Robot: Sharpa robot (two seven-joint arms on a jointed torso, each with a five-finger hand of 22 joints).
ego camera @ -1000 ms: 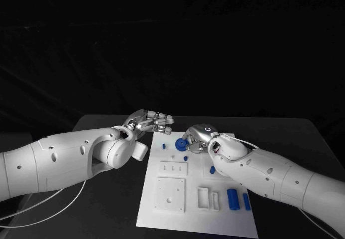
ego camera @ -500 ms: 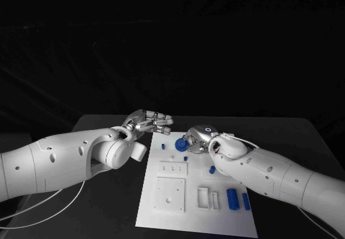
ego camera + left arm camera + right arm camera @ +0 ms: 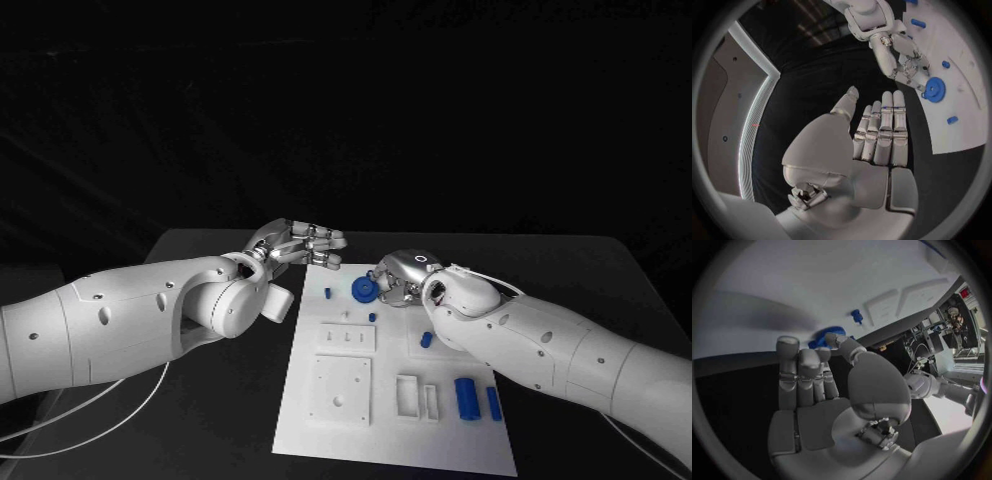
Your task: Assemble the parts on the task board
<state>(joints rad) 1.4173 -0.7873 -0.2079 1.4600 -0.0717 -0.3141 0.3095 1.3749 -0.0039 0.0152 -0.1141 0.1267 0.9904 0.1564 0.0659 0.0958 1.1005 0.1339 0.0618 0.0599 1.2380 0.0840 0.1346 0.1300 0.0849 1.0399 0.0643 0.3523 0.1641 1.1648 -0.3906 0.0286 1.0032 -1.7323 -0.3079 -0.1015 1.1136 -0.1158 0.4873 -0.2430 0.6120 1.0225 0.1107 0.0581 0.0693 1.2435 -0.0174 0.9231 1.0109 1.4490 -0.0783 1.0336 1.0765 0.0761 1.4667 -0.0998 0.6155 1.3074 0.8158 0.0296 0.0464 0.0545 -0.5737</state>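
Right hand pinches a blue gear over the far end of the task board. Left hand holds nothing, fingers straight, beside the board's far left corner. Risk: the light fingertip hold lets the gear tilt and jam off its seat.

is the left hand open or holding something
Open: the left hand holds nothing, its fingers straight and side by side, beside the board.

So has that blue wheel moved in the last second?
No. The blue wheel sits at the same spot on the task board, with the right hand on it.
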